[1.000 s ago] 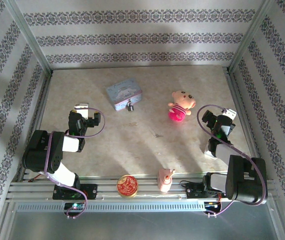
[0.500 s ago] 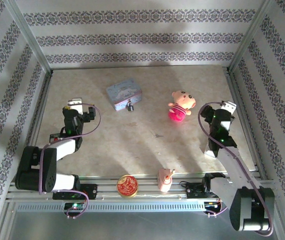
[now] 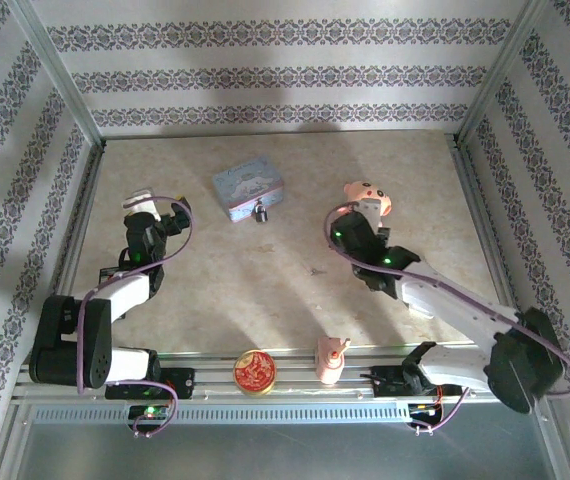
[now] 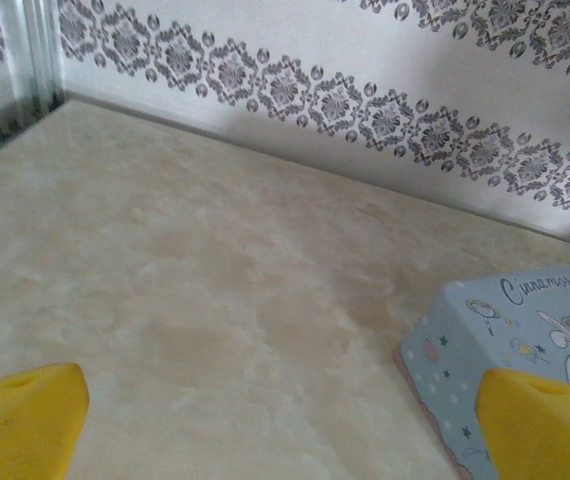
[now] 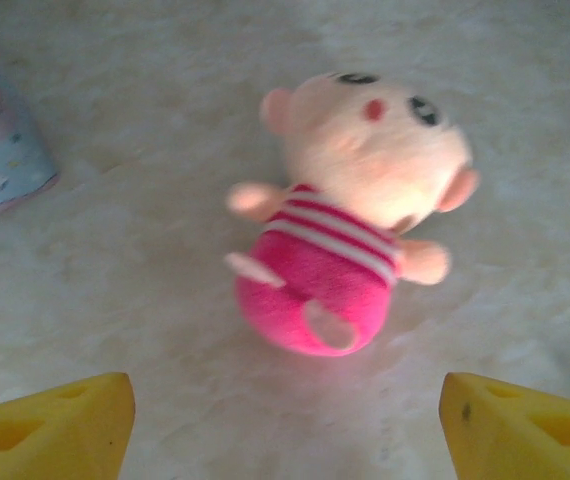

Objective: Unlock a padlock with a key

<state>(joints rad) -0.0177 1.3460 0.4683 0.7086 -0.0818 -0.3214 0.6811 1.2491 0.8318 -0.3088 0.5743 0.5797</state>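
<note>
Top external view puts the padlock (image 3: 261,214) just above frame centre, against the near edge of the tin (image 3: 248,190); whether it hangs from the tin or only lies touching it is too small to tell. A dark speck (image 3: 315,270) on the table below and to the right may be the key, but I cannot tell.

The right gripper (image 3: 357,218) hovers over the toy (image 3: 373,195), well right of the padlock. In the right wrist view its pads are spread wide (image 5: 285,425) with the toy (image 5: 350,220) between and beyond them. The left gripper (image 3: 143,203), also spread (image 4: 285,415), faces the tin's left end (image 4: 510,330).

The approach looks barely begun. The right arm should probably clear the toy first. One arm could then steady the tin while the other narrows its jaws and comes in low at so small a target.
</note>
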